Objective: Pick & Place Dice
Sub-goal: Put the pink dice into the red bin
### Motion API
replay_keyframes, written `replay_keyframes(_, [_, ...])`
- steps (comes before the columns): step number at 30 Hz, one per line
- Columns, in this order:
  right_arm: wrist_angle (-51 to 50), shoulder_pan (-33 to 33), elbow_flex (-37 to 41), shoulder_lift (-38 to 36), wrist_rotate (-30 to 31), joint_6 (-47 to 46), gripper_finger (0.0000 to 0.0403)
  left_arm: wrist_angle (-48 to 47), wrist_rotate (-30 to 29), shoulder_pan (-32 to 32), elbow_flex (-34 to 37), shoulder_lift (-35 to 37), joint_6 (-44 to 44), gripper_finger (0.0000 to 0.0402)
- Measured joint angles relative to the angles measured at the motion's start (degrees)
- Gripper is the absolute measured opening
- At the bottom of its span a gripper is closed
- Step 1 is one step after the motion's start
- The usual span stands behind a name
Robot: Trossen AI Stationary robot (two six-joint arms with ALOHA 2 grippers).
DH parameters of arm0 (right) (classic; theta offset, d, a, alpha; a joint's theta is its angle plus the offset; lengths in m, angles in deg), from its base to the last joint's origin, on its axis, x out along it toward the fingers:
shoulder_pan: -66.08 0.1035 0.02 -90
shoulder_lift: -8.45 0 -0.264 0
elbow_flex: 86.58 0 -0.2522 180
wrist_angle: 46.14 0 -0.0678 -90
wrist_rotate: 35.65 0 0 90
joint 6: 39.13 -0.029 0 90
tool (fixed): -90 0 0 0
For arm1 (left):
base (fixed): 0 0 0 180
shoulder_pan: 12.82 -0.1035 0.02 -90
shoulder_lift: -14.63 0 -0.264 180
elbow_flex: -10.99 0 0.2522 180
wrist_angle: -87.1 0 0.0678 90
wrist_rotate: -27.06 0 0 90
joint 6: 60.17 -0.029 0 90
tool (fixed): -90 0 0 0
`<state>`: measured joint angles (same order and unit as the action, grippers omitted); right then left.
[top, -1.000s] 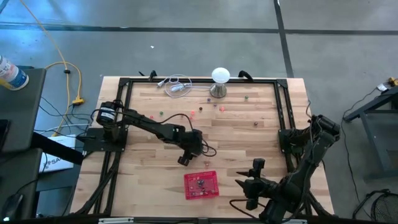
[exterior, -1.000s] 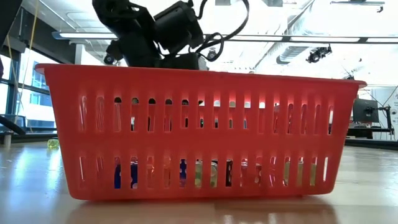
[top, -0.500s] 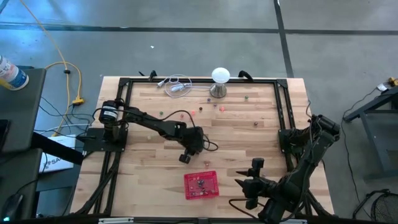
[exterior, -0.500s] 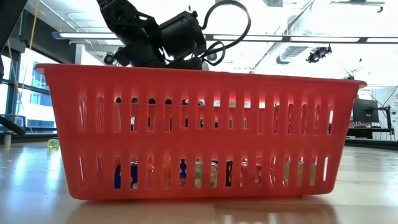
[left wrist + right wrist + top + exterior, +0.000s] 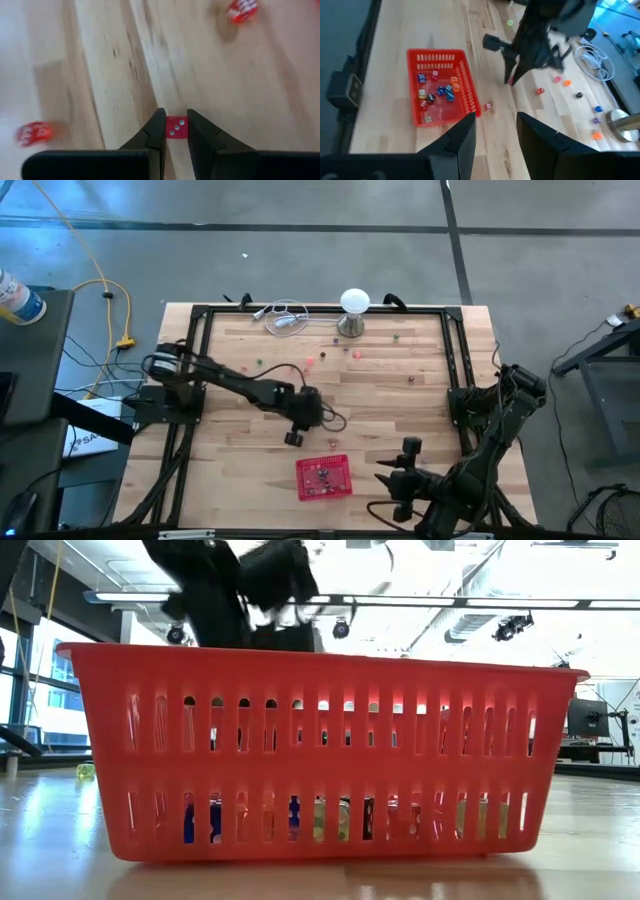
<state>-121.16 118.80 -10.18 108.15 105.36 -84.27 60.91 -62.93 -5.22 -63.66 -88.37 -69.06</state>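
My left jaws (image 5: 176,131) pinch a small red white-pipped die (image 5: 176,127) above the light wooden tabletop (image 5: 100,75); right jaws (image 5: 495,132), parked near the red slotted plastic basket (image 5: 438,57), stand spread.

Dice (image 5: 436,92) lie in the basket (image 5: 323,477), others scattered behind it near the stand (image 5: 353,311).

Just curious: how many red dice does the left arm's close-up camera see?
3: one red die in the left gripper, another farther ahead, a third aside. Others may be hidden.
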Motion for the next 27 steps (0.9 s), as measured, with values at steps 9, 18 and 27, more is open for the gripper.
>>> replay_keyframes(9, [7.4,1.3,0.0,0.0,-0.6,-0.1,0.0133,5.4,-9.0,15.0,-0.3,12.5,13.7,0.0043])
replay_keyframes(18, [18.1,3.5,0.0,0.9,-1.9,0.3,0.0133,16.7,-19.4,27.5,-0.4,7.9,23.6,0.0043])
replay_keyframes(27, [24.1,0.8,0.0,1.9,-5.4,8.7,0.0133,16.9,-19.9,26.5,-0.5,4.5,33.4,0.0106])
